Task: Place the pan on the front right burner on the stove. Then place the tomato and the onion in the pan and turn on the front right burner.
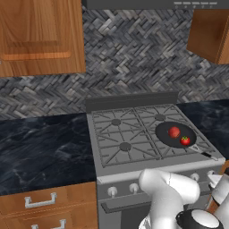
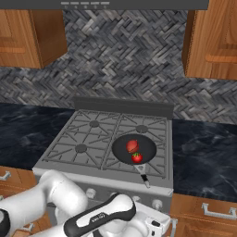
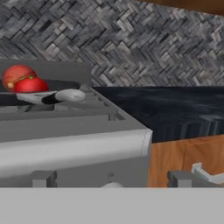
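The pan [image 1: 175, 134] is seen resting on the grate of the front right burner [image 1: 197, 144] of the stove [image 1: 129, 134], its thin handle pointing toward the stove's front edge. Inside the pan lie the tomato [image 1: 185, 141] and the onion [image 1: 174, 131], set just beside each other and perhaps touching, though this is hard to judge from the base views; the tomato is the nearer of the two to the front edge. The gripper [image 3: 111, 186] is held low in front of the stove, level with its front right corner, with its jaws spread wide and nothing between them. A white knob [image 3: 112, 185] is glimpsed just ahead of the fingertips.
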Tool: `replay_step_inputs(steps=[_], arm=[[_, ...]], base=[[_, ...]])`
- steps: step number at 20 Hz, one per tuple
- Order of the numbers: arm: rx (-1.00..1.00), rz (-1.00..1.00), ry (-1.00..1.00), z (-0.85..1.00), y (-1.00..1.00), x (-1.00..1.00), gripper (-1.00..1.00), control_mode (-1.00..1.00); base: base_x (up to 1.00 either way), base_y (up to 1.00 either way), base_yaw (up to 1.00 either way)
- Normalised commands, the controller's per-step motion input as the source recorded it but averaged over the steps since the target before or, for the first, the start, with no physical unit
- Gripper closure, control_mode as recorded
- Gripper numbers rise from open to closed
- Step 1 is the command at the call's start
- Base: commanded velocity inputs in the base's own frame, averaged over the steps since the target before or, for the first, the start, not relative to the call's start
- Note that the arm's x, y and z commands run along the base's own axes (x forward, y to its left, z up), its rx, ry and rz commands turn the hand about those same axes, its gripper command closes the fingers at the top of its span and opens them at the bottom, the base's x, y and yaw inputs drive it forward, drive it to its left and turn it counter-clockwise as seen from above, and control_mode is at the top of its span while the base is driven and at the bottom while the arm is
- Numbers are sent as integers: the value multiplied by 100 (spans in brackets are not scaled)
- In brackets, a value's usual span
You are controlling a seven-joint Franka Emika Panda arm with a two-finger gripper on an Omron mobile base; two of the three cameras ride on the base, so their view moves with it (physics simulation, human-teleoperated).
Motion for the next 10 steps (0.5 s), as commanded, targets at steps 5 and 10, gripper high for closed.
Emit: replay_step_inputs(steps=[5,10], arm=[[-1,11,0,0,0,0,-100,-100],[-1,17,0,-11,0,0,-100,-100]], base=[[0,0,0],[0,0,0]])
